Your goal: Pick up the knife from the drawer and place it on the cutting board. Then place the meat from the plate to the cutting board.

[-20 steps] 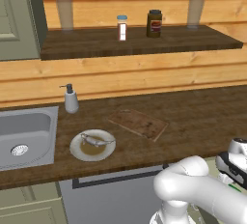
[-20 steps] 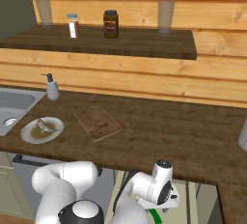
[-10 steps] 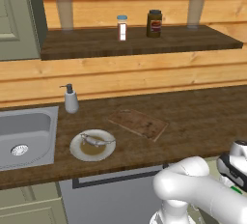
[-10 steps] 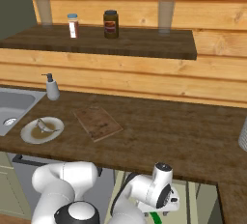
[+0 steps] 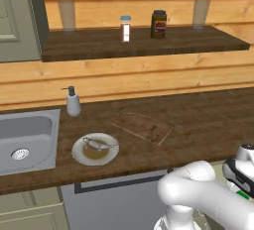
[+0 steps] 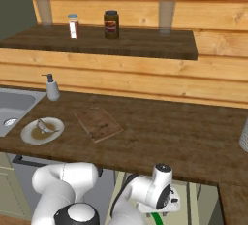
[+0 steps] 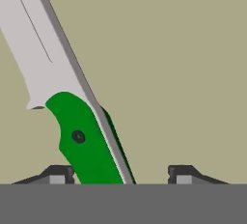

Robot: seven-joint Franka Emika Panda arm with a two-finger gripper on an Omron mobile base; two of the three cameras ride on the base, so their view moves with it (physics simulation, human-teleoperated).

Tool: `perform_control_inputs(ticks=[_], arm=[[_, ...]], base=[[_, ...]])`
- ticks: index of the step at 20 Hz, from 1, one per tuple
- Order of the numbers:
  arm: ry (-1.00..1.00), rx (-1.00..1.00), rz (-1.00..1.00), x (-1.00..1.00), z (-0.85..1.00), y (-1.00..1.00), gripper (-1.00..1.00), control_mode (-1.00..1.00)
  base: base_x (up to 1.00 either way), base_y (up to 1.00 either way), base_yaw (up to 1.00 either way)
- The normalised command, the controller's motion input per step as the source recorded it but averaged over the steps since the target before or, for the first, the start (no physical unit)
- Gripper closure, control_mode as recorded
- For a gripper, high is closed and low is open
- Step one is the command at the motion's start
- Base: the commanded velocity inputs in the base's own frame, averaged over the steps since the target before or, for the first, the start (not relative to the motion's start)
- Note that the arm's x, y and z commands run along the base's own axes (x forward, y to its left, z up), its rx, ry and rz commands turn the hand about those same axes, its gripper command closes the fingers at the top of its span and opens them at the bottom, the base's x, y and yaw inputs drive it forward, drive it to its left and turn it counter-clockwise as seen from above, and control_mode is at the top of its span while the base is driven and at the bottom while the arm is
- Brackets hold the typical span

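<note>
The first step is in hand: the claw (image 7: 120, 174), spread wide, straddles the green handle of the knife (image 7: 72, 107) lying flat in the drawer (image 7: 183, 63), so next it should pinch the handle and lift toward the board (image 5: 142, 126).

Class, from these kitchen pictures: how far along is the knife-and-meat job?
Done: nothing. The cutting board lies bare and the meat is on the plate. In hand: the gripper, fingers apart, is low over the knife, which lies in the drawer. Left: grasp the knife, place it on the board, then move the meat.
</note>
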Motion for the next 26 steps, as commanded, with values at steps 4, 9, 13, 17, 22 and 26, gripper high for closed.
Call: perform_control_inputs(ticks=[4,9,13,17,22,26], arm=[[0.00,0.00,0.00,0.00,0.00,0.00,1.00,-1.00],[0.13,0.00,0.00,-0.15,0.01,0.00,1.00,-1.00],[0.08,0.00,0.00,-0.56,0.43,0.10,1.00,-1.00],[0.00,0.00,0.00,-0.21,0.85,0.08,1.00,-1.00],[-0.04,0.00,0.00,-0.75,0.34,0.00,1.00,-1.00],[-0.18,0.00,0.00,-0.73,0.45,0.03,1.00,-1.00]], base=[[0.00,0.00,0.00],[0.00,0.00,0.00],[0.00,0.00,0.00],[0.00,0.00,0.00],[0.00,0.00,0.00],[0.00,0.00,0.00]])
